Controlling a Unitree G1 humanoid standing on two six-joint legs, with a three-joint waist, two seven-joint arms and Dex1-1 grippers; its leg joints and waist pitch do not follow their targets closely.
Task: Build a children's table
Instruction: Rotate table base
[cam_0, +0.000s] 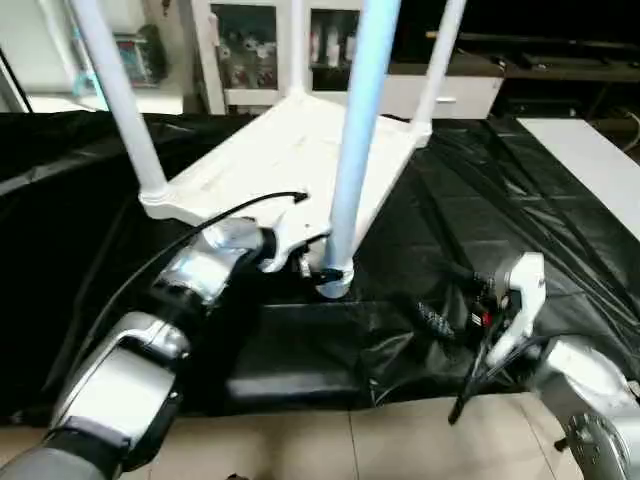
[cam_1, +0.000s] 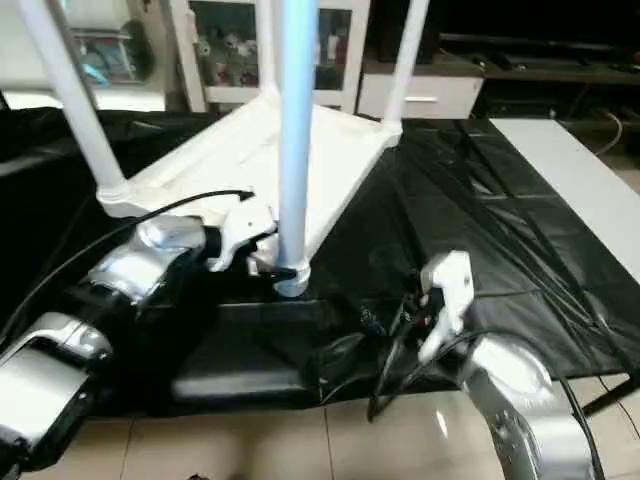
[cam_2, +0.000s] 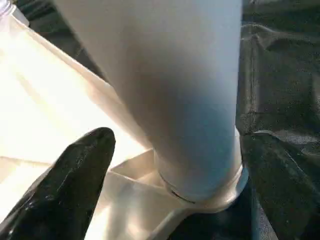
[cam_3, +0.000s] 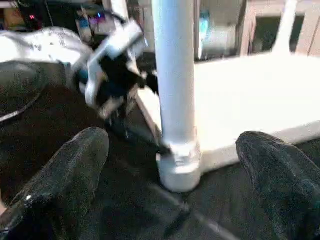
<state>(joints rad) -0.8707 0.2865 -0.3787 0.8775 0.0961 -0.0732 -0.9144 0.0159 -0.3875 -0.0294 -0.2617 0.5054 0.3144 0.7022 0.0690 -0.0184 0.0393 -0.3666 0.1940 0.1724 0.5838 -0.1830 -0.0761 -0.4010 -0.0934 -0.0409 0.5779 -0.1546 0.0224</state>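
Observation:
The children's table lies upside down on the black-draped work table, its white tabletop (cam_0: 290, 150) facing down. Legs stand up from its corner sockets: the near leg (cam_0: 358, 130), one at the left (cam_0: 120, 100), and two at the back (cam_0: 440, 60). My left gripper (cam_0: 325, 272) is open at the foot of the near leg, with a black finger (cam_2: 80, 170) on either side of it just above the socket (cam_2: 210, 197). My right gripper (cam_0: 445, 295) is open over the black cloth. It points at the same leg (cam_3: 175, 75) from a short way off and holds nothing.
The work table's front edge (cam_0: 300, 385) runs just below the grippers, with tiled floor beyond it. A white board (cam_0: 590, 160) lies at the far right. A white cabinet (cam_0: 250, 50) stands behind the table. A black cable (cam_0: 200, 225) arcs over my left forearm.

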